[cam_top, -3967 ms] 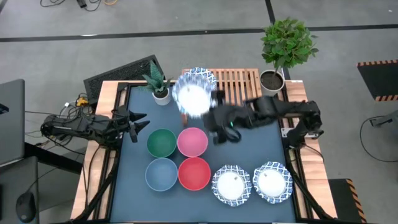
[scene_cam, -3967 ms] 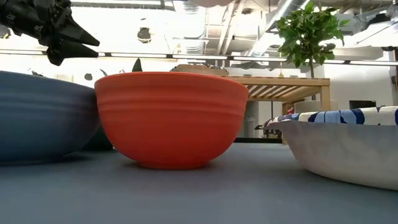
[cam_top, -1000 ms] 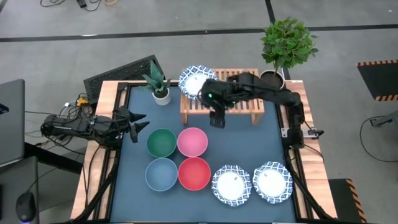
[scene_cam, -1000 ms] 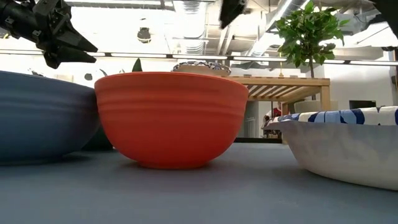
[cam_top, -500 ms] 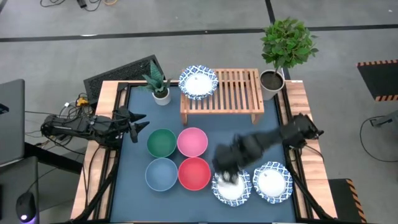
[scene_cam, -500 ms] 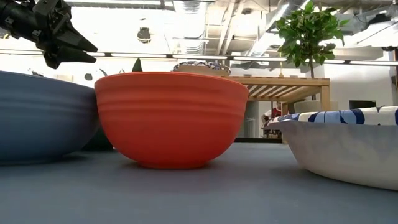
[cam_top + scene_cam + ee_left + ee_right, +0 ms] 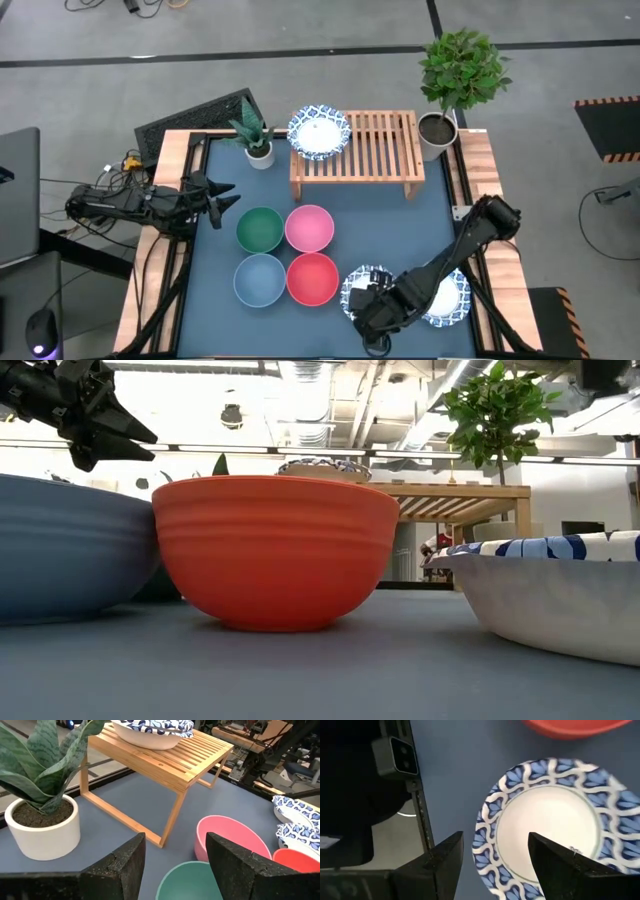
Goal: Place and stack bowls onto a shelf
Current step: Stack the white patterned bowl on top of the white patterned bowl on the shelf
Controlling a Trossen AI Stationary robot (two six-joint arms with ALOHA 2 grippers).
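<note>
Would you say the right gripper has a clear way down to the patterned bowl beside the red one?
Probably yes: the right gripper hangs open right above that patterned bowl, and nothing lies between them.

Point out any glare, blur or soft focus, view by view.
High view: right gripper smeared by motion over the near patterned bowl. Low view: bright backlight behind the red bowl; the shelf looks soft. Right wrist view: patterned bowl slightly blurred. Left wrist view: sharp.

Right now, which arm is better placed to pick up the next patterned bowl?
The right arm, probably. Its tool hangs open directly above a patterned bowl at the table's front, while the left tool waits at the left edge.
</note>
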